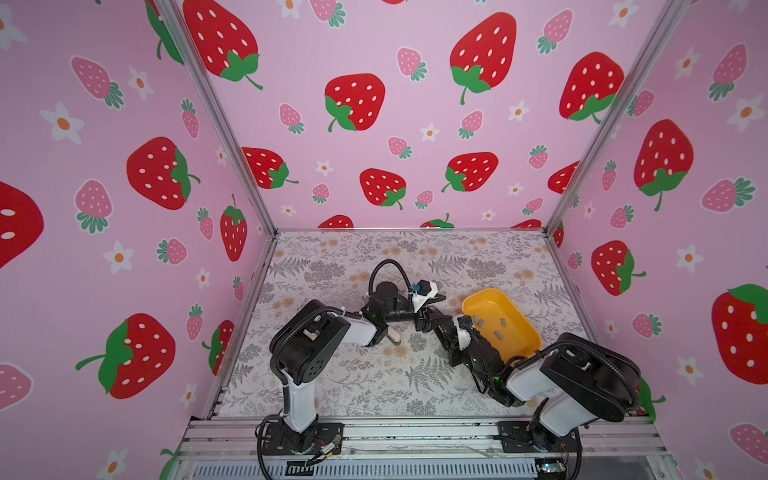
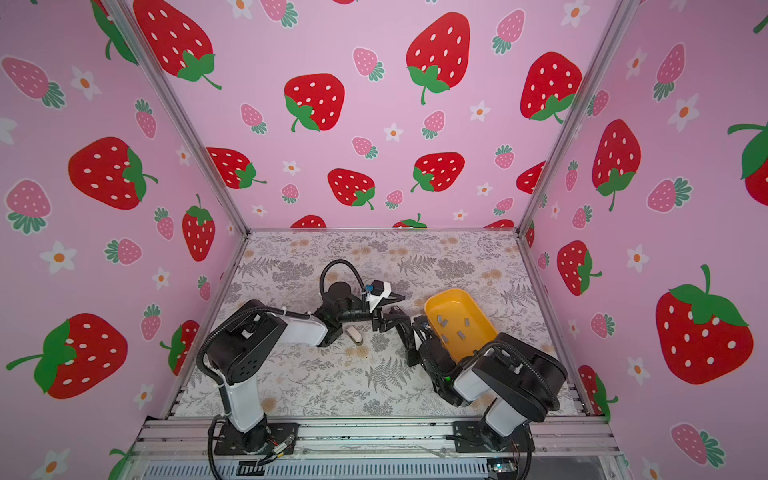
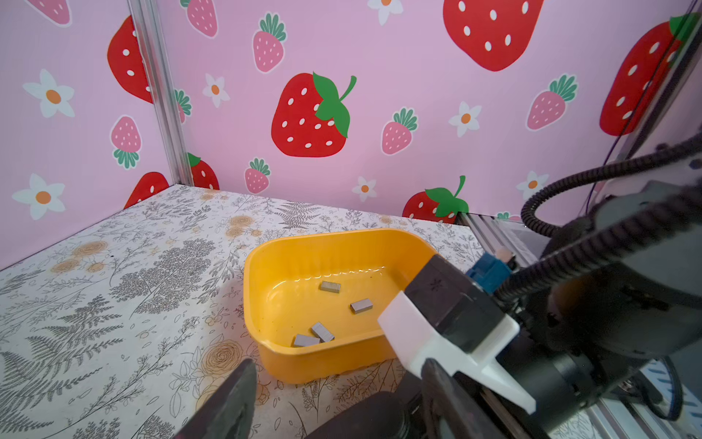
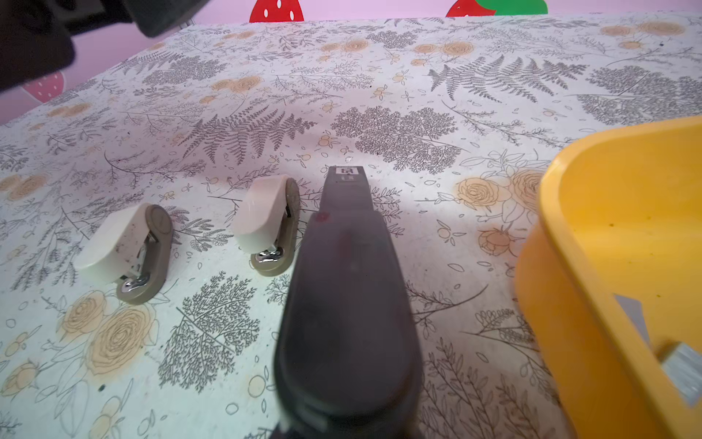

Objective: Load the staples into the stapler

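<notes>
The staples (image 3: pixel 329 287) are found loose in the yellow tray (image 3: pixel 266 262), and four short grey strips can be counted in the left wrist view, two of them touching each other. The tray is set on the right half of the worktop (image 1: pixel 332 386), about midway between its front and back edges and nearer the right edge than the left. Over the middle of the worktop the left gripper (image 1: pixel 436 303) is held just beside the tray's left end, and its jaws are seen standing apart. The right gripper (image 4: pixel 345 182) is brought in low, close in front of the left one, between the tray and the whitish staplers. A long black stapler can be made out in its wrist view, held in that claw. A whitish stapler (image 4: pixel 269 224) is seen just beside that black one, though contact cannot be judged. A second whitish stapler (image 4: pixel 125 254) is placed alongside the first, apart from it. Both are shown with whitish tops angled up off taupe bases. In both top views only one of the pair is seen, peeking out just beside the left forearm near the worktop's centre.
</notes>
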